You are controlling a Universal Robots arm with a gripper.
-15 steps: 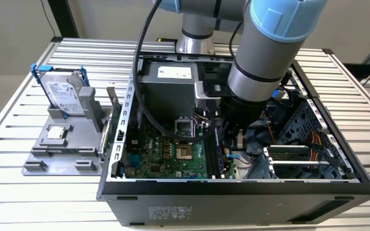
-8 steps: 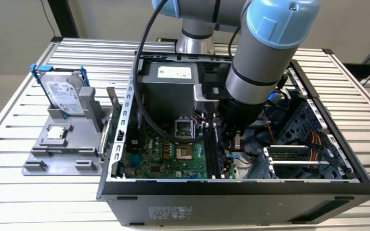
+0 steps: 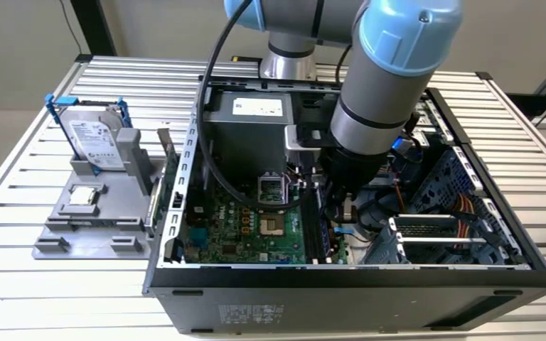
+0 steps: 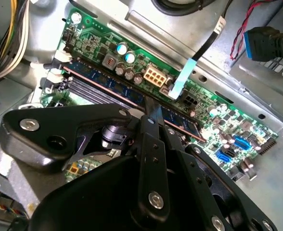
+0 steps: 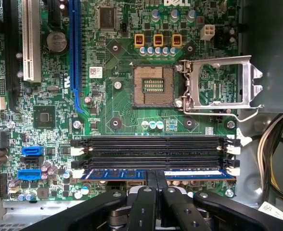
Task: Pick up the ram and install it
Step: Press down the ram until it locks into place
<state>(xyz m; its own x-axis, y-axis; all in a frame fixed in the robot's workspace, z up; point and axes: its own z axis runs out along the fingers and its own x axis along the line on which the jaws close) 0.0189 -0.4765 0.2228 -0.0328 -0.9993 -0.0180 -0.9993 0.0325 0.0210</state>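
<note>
I see the end effector (image 5: 156,185) with its black metal fingers clamped together on the ram (image 5: 132,174), a thin flat blue-green stick standing on edge in the outermost of 4 long black slots (image 5: 151,143) on the green motherboard (image 5: 112,106).

One ram (image 5: 132,173), four memory slots (image 5: 153,141), one hard drive (image 3: 94,138), one processor chip (image 3: 84,196)

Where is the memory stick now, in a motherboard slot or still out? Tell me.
In. The memory stick stands on edge in a slot beside three empty slots, with the gripper closed on its middle. Whether it is fully latched, cannot tell.
</note>
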